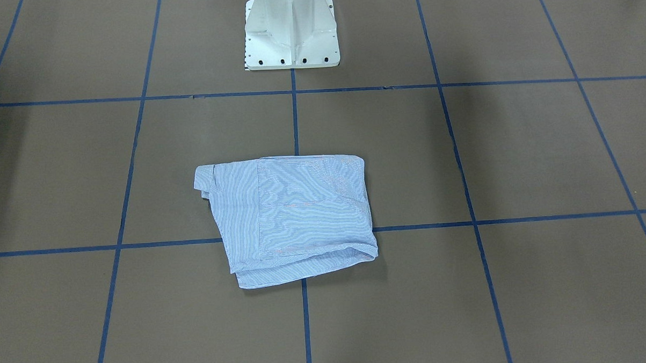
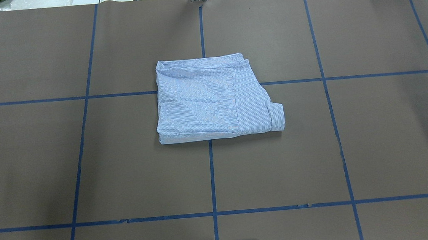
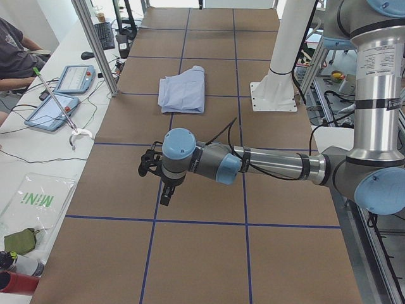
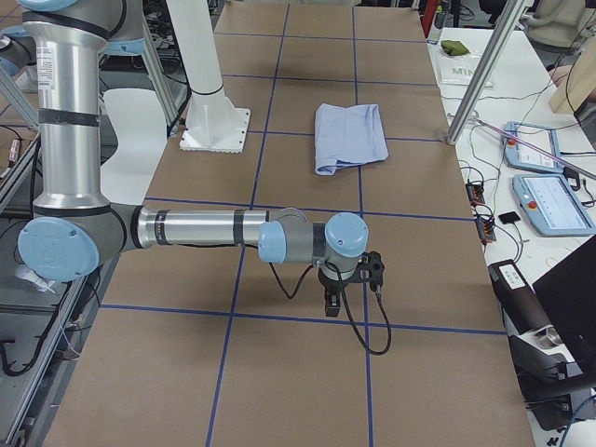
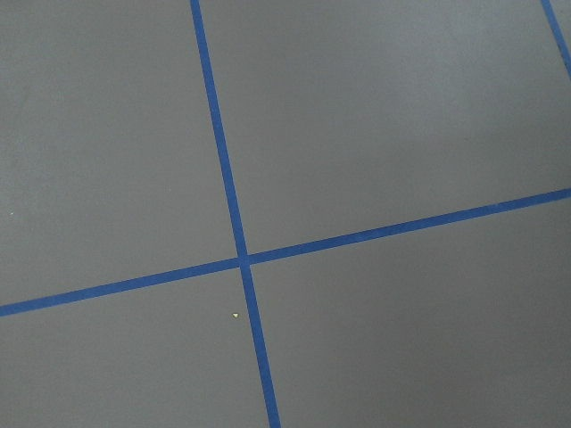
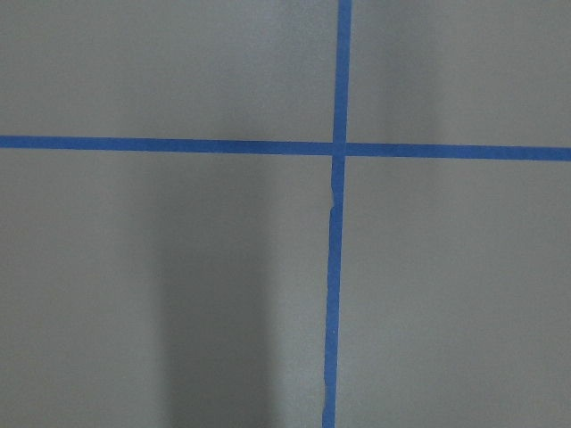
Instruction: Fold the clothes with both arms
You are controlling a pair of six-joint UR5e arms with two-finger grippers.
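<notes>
Brown taped table (image 2: 391, 140): folded shirt (image 2: 212, 97) judged light, limp, layers prone to slide, best pinched at two corners; left hand (image 3: 145, 166) and right hand (image 4: 375, 270) well clear, opening cannot be told.

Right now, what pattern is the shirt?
Shirt: light blue, fine white stripes; overhead exterior view shows it best.

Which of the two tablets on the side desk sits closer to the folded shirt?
The tablet beside the metal post; the other tablet lies farther from the shirt.
</notes>
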